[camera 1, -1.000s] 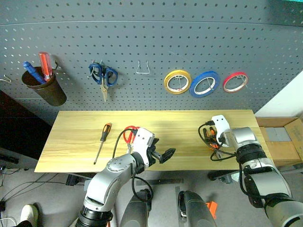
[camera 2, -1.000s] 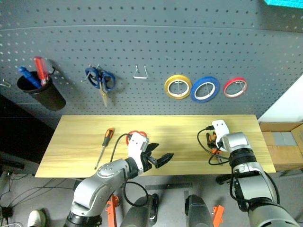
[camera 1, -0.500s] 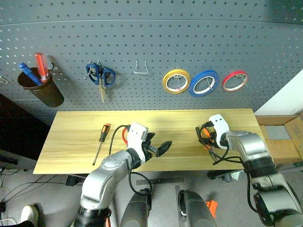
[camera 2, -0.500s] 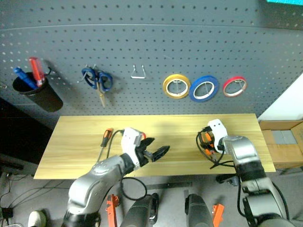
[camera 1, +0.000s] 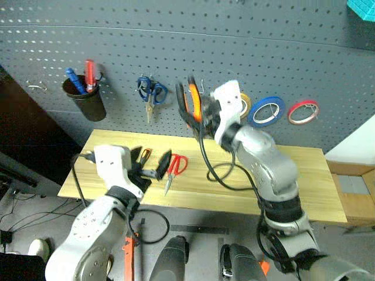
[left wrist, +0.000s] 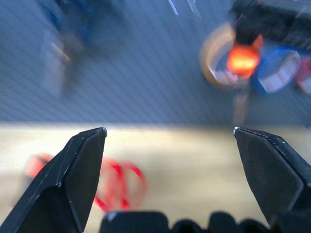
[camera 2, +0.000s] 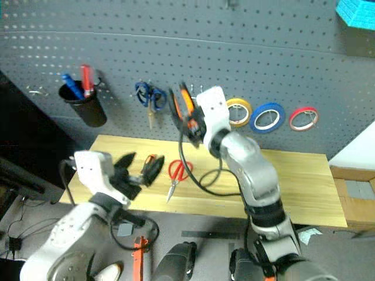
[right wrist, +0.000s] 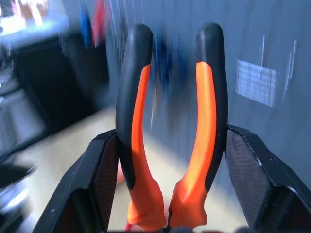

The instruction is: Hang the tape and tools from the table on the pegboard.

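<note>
Step now: hang the pliers (camera 1: 192,100) on the pegboard (camera 1: 176,52) — this looks like the job in hand.
Right claw (right wrist: 171,160): clamped on the pliers, handles pointing up, one black finger on each side.
Where the pliers are: up in the air, close in front of the pegboard, between the blue scissors (camera 1: 150,92) and the yellow tape (camera 1: 245,104).
Hook: a bare wire hook (left wrist: 182,6) sits near the handle tips; I cannot tell if they touch it.
How to do it well: move slow, slip one handle over the hook, let go only when the pliers hang by themselves.
Watch out: the yellow tape is just beside — do not bump it.
Left claw (left wrist: 170,160): wide apart, holding nothing, well above the bench (camera 1: 293,175).
Still on the bench: the red scissors (camera 1: 174,168), just past the left claw.
Tape (camera 1: 266,111): the blue ring already hangs on the pegboard, beside the red roll (camera 1: 303,111).
</note>
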Controlling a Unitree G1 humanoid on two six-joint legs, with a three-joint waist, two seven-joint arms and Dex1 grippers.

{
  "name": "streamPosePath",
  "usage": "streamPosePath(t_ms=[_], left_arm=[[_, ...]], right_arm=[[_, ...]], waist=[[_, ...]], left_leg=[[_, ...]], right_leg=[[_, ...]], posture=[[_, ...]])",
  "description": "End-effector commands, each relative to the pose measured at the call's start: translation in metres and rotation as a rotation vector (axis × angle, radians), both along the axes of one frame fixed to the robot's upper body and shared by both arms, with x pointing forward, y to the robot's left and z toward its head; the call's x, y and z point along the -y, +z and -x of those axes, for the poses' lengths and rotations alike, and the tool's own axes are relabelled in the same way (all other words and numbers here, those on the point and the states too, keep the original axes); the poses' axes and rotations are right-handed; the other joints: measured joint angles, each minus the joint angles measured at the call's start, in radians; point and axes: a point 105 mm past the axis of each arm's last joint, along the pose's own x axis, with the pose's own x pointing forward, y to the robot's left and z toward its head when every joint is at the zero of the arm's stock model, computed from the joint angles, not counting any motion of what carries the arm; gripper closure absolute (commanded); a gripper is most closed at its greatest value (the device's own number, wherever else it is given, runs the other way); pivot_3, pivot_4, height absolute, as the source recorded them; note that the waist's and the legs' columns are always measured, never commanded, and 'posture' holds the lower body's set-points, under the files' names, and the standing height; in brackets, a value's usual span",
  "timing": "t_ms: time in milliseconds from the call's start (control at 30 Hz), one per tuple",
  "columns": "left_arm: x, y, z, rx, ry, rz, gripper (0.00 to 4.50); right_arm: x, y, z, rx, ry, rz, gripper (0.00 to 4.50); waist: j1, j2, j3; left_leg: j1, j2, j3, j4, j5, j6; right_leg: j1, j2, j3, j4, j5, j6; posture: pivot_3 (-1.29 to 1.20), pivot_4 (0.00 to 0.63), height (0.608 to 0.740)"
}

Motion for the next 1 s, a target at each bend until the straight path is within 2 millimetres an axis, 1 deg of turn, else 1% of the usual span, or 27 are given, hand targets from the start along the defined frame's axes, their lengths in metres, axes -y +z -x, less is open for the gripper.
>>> streamPosePath(t_ms=[33,133,167,200,267,300,333,433,533,600,700,800,867,900,1000], left_arm=[[-0.001,0.027,-0.011,0.107,0.024,-0.007,0.0],[0.002,0.026,-0.027,0.104,0.012,-0.009,0.0],[0.003,0.026,-0.034,0.106,0.004,-0.012,0.0],[0.005,0.027,-0.041,0.111,-0.003,-0.017,0.0],[0.01,0.031,-0.055,0.133,-0.026,-0.01,0.0],[0.012,0.032,-0.058,0.14,-0.034,-0.007,0.0],[0.015,0.031,-0.062,0.141,-0.055,-0.014,0.0],[0.023,0.022,-0.07,0.125,-0.105,-0.031,0.0],[0.021,0.014,-0.079,0.111,-0.106,-0.037,0.0],[0.019,0.012,-0.085,0.108,-0.099,-0.04,0.0],[0.018,0.014,-0.099,0.106,-0.094,-0.068,0.0],[0.022,0.017,-0.109,0.099,-0.115,-0.092,0.0],[0.026,0.016,-0.116,0.093,-0.135,-0.113,0.0],[0.029,0.016,-0.119,0.091,-0.145,-0.126,0.0],[0.032,0.018,-0.131,0.085,-0.148,-0.153,0.0]], right_arm=[[0.002,0.056,-0.014,0.237,-0.098,-0.103,1.77],[-0.002,0.074,-0.025,0.385,-0.169,-0.083,1.77],[-0.004,0.078,-0.029,0.417,-0.183,-0.081,1.77],[-0.005,0.08,-0.033,0.432,-0.192,-0.085,1.77],[-0.009,0.076,-0.044,0.443,-0.205,-0.067,1.77],[-0.01,0.075,-0.047,0.449,-0.207,-0.06,1.77],[-0.009,0.075,-0.052,0.458,-0.224,-0.059,1.77],[-0.005,0.076,-0.062,0.482,-0.272,-0.067,1.77],[-0.007,0.077,-0.068,0.494,-0.296,-0.077,1.77],[-0.008,0.078,-0.071,0.489,-0.308,-0.083,1.77],[-0.007,0.075,-0.079,0.461,-0.326,-0.08,1.77],[-0.006,0.073,-0.082,0.457,-0.327,-0.067,1.77],[-0.004,0.072,-0.085,0.45,-0.328,-0.062,1.77],[-0.002,0.07,-0.086,0.44,-0.332,-0.06,1.77],[0.001,0.062,-0.091,0.409,-0.342,-0.05,1.77]], waist=[[0.016,-0.001,-0.012],[0.031,-0.006,-0.039],[0.035,-0.007,-0.048],[0.041,-0.007,-0.052],[0.051,-0.008,-0.057],[0.053,-0.009,-0.061],[0.054,-0.011,-0.065],[0.053,-0.01,-0.071],[0.051,-0.01,-0.071],[0.05,-0.01,-0.071],[0.049,-0.009,-0.07],[0.049,-0.007,-0.069],[0.048,-0.005,-0.067],[0.048,-0.004,-0.065],[0.048,-0.001,-0.054]], left_leg=[[0.0,0.0,-0.001,-0.001,0.003,-0.002],[0.0,0.001,-0.001,-0.006,0.01,-0.006],[0.001,0.001,0.0,-0.012,0.014,-0.008],[0.002,0.002,0.0,-0.016,0.016,-0.009],[0.003,0.008,-0.001,-0.018,0.019,-0.013],[0.003,0.014,0.0,-0.018,0.02,-0.015],[0.003,0.017,0.0,-0.018,0.021,-0.016],[0.003,0.023,0.001,-0.018,0.022,-0.018],[0.003,0.029,0.003,-0.018,0.023,-0.019],[0.003,0.032,0.003,-0.018,0.023,-0.02],[0.003,0.035,0.002,-0.018,0.023,-0.02],[0.003,0.036,0.002,-0.018,0.023,-0.02],[0.003,0.035,0.002,-0.018,0.023,-0.02],[0.003,0.035,0.003,-0.018,0.023,-0.019],[0.003,0.035,0.003,-0.018,0.023,-0.019]], right_leg=[[0.0,0.001,-0.003,-0.001,0.003,-0.003],[0.0,0.005,-0.007,-0.004,0.007,-0.008],[0.0,0.005,-0.008,-0.005,0.008,-0.009],[0.0,0.006,-0.009,-0.007,0.011,-0.014],[0.001,0.013,-0.01,-0.008,0.012,-0.016],[0.001,0.019,-0.011,-0.012,0.015,-0.02],[0.001,0.023,-0.011,-0.014,0.017,-0.022],[0.001,0.028,-0.011,-0.013,0.022,-0.03],[0.0,0.032,-0.01,-0.013,0.025,-0.034],[-0.001,0.035,-0.01,-0.013,0.025,-0.035],[-0.001,0.037,-0.01,-0.013,0.025,-0.036],[-0.001,0.038,-0.011,-0.013,0.023,-0.035],[-0.001,0.038,-0.011,-0.013,0.023,-0.035],[-0.001,0.038,-0.01,-0.013,0.023,-0.035],[-0.001,0.038,-0.01,-0.013,0.023,-0.035]], posture=[[0.34,0.055,0.74],[0.33,0.035,0.74],[0.33,0.033,0.74],[0.33,0.033,0.74],[0.33,0.017,0.74],[0.33,0.017,0.74],[0.33,0.017,0.74],[0.32,0.018,0.74],[0.31,0.031,0.74],[0.31,0.038,0.74],[0.31,0.07,0.74],[0.31,0.111,0.74],[0.31,0.118,0.74],[0.32,0.137,0.74],[0.33,0.159,0.74]])
